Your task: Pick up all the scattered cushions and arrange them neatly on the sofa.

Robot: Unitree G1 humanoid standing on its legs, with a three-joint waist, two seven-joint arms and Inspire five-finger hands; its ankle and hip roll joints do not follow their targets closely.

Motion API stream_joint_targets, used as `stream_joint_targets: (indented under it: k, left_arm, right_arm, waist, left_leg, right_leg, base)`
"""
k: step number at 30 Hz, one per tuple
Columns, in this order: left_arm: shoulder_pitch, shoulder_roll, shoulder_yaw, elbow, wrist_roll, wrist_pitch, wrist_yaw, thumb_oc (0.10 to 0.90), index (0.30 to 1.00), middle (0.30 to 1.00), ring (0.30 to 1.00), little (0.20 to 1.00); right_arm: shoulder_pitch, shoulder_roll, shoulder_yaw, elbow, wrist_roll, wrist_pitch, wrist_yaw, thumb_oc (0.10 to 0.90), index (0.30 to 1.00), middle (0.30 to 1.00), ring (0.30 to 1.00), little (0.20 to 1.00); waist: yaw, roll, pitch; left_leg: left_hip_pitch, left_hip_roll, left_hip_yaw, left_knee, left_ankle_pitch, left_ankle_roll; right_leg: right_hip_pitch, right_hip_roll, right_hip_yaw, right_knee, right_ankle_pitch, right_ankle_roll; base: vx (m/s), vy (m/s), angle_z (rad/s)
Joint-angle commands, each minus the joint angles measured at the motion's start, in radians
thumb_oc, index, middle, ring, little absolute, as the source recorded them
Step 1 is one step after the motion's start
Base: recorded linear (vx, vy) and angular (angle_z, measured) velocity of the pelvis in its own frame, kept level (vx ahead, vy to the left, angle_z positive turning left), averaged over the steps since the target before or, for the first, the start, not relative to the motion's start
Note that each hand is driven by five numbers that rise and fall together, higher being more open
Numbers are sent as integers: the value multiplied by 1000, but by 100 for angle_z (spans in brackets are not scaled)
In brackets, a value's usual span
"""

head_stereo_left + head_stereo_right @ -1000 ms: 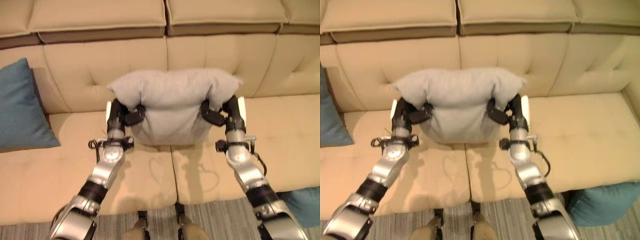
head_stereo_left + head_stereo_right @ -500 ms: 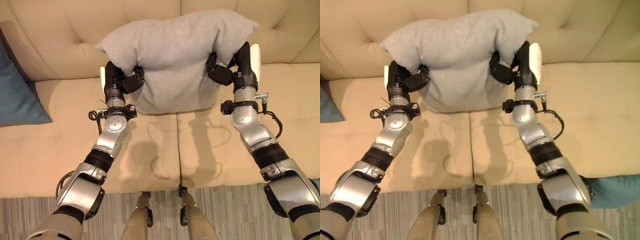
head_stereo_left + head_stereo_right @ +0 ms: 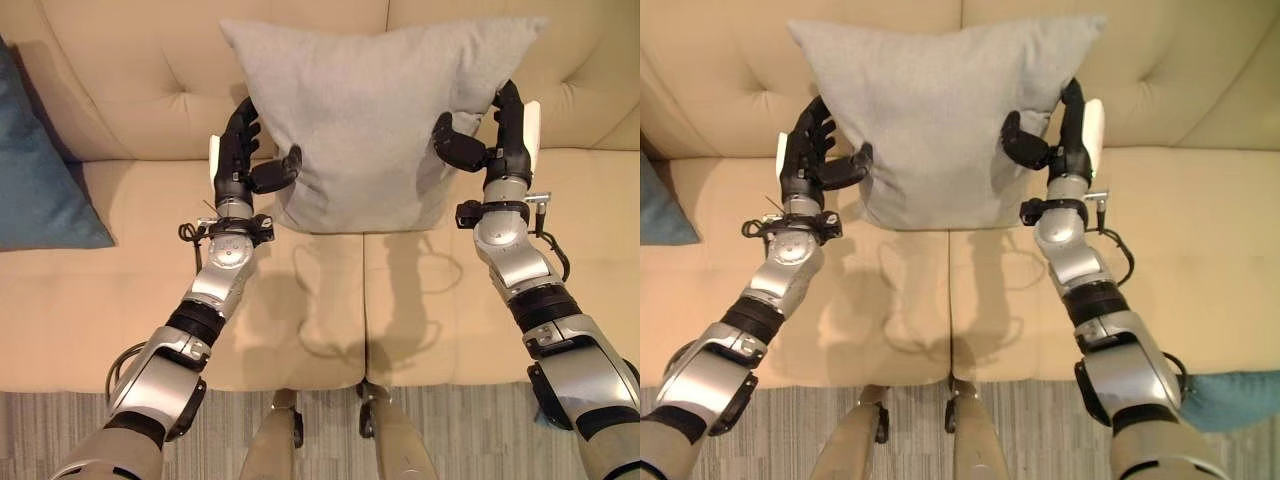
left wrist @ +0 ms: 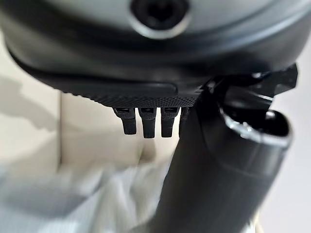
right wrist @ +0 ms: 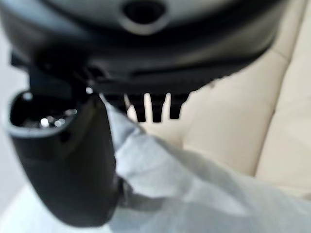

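Note:
A grey cushion (image 3: 375, 110) stands upright on the beige sofa (image 3: 100, 290), leaning flat against the middle of the backrest. My left hand (image 3: 238, 160) is at its lower left edge with fingers straight and spread beside the cloth, and only the thumb touches the cushion. My right hand (image 3: 505, 140) is at the lower right edge. Its thumb presses the front and its fingers (image 5: 150, 108) stand open at the edge, so the cloth (image 5: 184, 184) is no longer pinched between them. In the left wrist view the grey cloth (image 4: 87, 194) lies past the straight fingers (image 4: 148, 121).
A blue cushion (image 3: 40, 170) leans against the backrest at the sofa's left end. A teal cushion (image 3: 1232, 400) lies on the striped carpet (image 3: 60, 425) at the lower right, by the sofa's front edge. Bare seat stretches either side of the grey cushion.
The grey cushion, bunched and held in the air before, now stands flat against the backrest. My left hand's fingers have straightened off it. The camera has shifted too.

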Motion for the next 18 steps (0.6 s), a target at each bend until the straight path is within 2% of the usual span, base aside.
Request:
stream_joint_targets:
  k: [1, 5, 8, 10, 12, 14, 18]
  left_arm:
    - [61, 47, 67, -37, -16, -95, 0, 800, 900, 900, 900, 900]
    - [239, 20, 149, -135, -15, -93, -29, 800, 900, 900, 900, 900]
    - [351, -3, 181, -196, -1, -82, -50, 800, 900, 900, 900, 900]
    - [506, -44, 230, -270, 13, -65, -94, 800, 900, 900, 900, 900]
    - [561, -52, 245, -286, 18, -58, -104, 800, 900, 900, 900, 900]
    - [689, -72, 272, -288, 43, -29, -156, 800, 900, 900, 900, 900]
    - [814, -81, 286, -246, 89, 11, -223, 800, 900, 900, 900, 900]
  right_arm:
    - [97, -8, -112, -89, 78, -134, -16, 800, 900, 900, 900, 900]
    - [288, 2, -209, -164, 96, -147, 29, 800, 900, 900, 900, 900]
    - [415, 23, -241, -216, 86, -137, 69, 800, 900, 900, 900, 900]
    - [569, 57, -264, -275, 55, -129, 130, 800, 900, 900, 900, 900]
    - [622, 63, -273, -289, 47, -123, 149, 800, 900, 900, 900, 900]
    - [756, 95, -291, -294, 22, -109, 213, 800, 900, 900, 900, 900]
    - [876, 120, -288, -261, -17, -87, 280, 800, 900, 900, 900, 900]
  waist:
    - [11, -18, -137]
    - [5, -19, -158]
    - [4, -19, -170]
    - [3, -24, -175]
    - [3, -26, -178]
    - [1, -32, -189]
    - [-1, -34, -200]
  left_leg:
    - [94, 29, 12, -126, -129, -9]
    - [127, 31, 17, -126, -138, -8]
    - [150, 33, 18, -126, -143, -6]
    - [183, 37, 21, -126, -148, -4]
    - [197, 38, 21, -126, -150, -4]
    - [230, 45, 25, -126, -156, -4]
    - [272, 58, 30, -126, -163, -5]
  right_leg:
    - [-38, 42, -5, 30, -38, 61]
    - [5, 42, -9, 23, -46, 56]
    - [32, 42, -12, 19, -51, 55]
    - [71, 46, -18, 13, -58, 53]
    - [87, 47, -22, 12, -60, 52]
    - [125, 52, -29, 6, -70, 52]
    - [171, 57, -39, 2, -85, 55]
  base:
    - [16, -20, -4]
    - [28, -17, -2]
    - [26, -19, 25]
    - [34, -30, -2]
    - [10, -20, -3]
    - [19, -49, -10]
    - [-2, -39, 8]
